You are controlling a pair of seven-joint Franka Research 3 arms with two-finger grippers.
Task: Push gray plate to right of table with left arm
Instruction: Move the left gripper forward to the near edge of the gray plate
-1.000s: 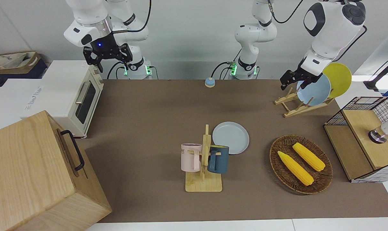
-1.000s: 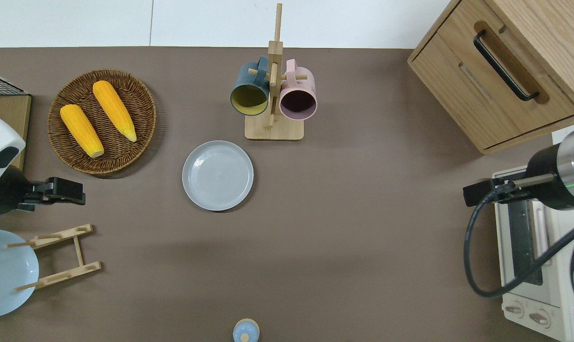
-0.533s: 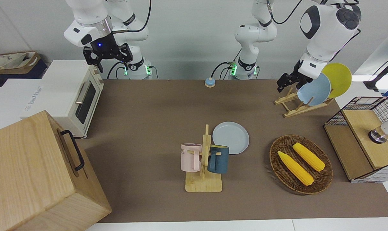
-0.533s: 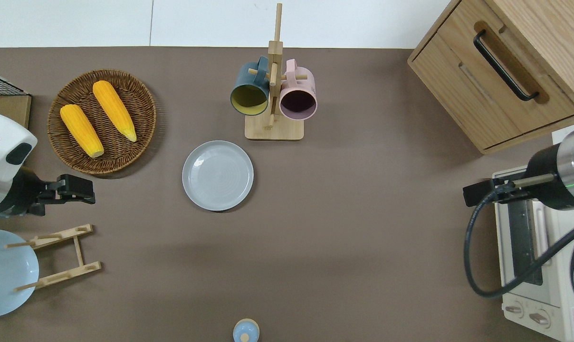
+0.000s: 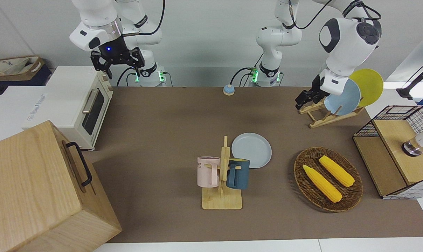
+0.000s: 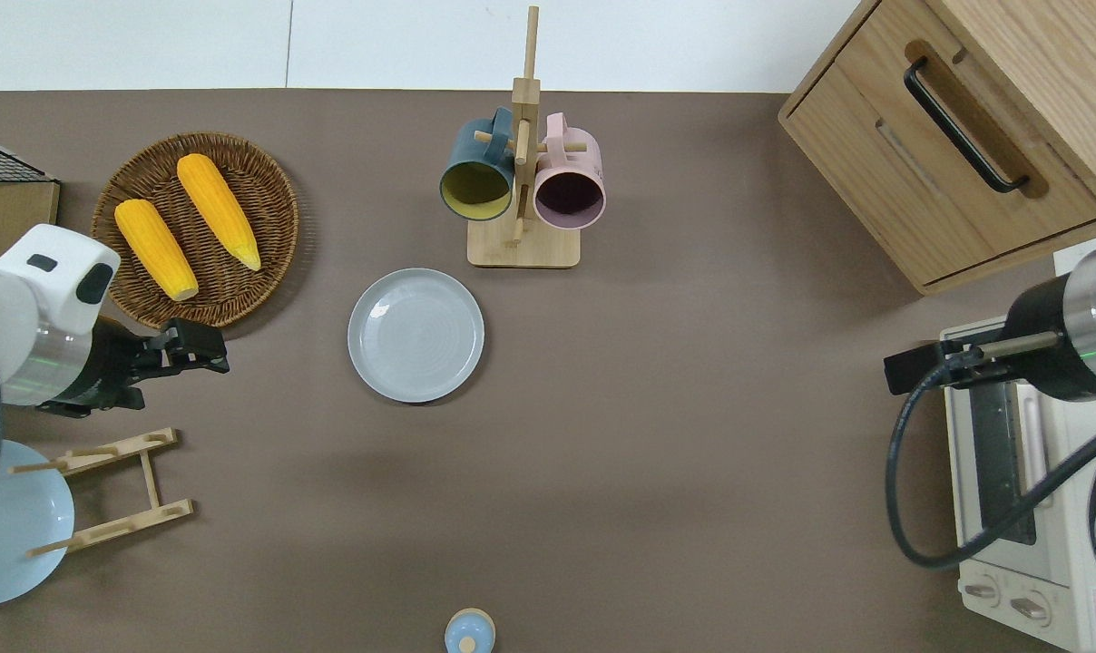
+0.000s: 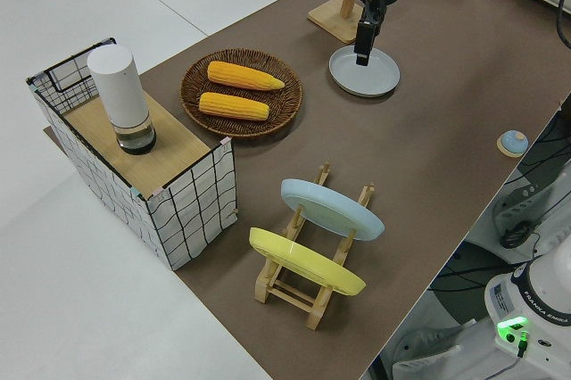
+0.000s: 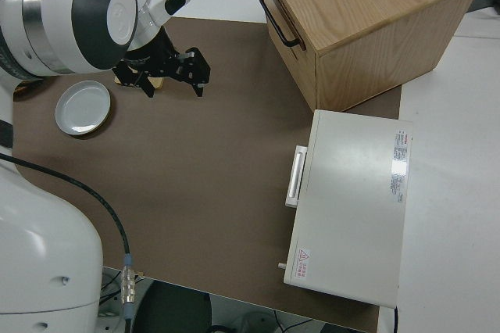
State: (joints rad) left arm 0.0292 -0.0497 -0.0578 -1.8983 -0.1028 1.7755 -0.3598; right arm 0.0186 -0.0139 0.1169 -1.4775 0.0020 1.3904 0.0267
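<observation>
Left pincer (image 6: 205, 347) hangs in the air over bare table (image 6: 657, 426), just off the rim of the wicker basket (image 6: 267, 172) that holds two corn cobs (image 6: 153, 248), and farther from the robots than the wooden dish rack (image 6: 117, 490). Its black fingers point down at the table, with open brown surface between them and the gray plate; it grips nothing, but how wide the fingers stand I cannot tell. The left arm (image 5: 346, 42) bends down from its base to reach there.

That gray plate lies flat on the table near its middle, close beside the wooden base of the mug stand (image 6: 523, 245) and a little nearer to the robots than it. A dark blue mug (image 6: 475, 177) and a pink mug (image 6: 568, 186) hang on the stand. In the dish rack a sky-blue plate (image 5: 342, 98) and a yellow plate (image 5: 369, 85) lean on edge.

Right pincer (image 5: 117, 59) is parked with its fingers spread apart and empty
</observation>
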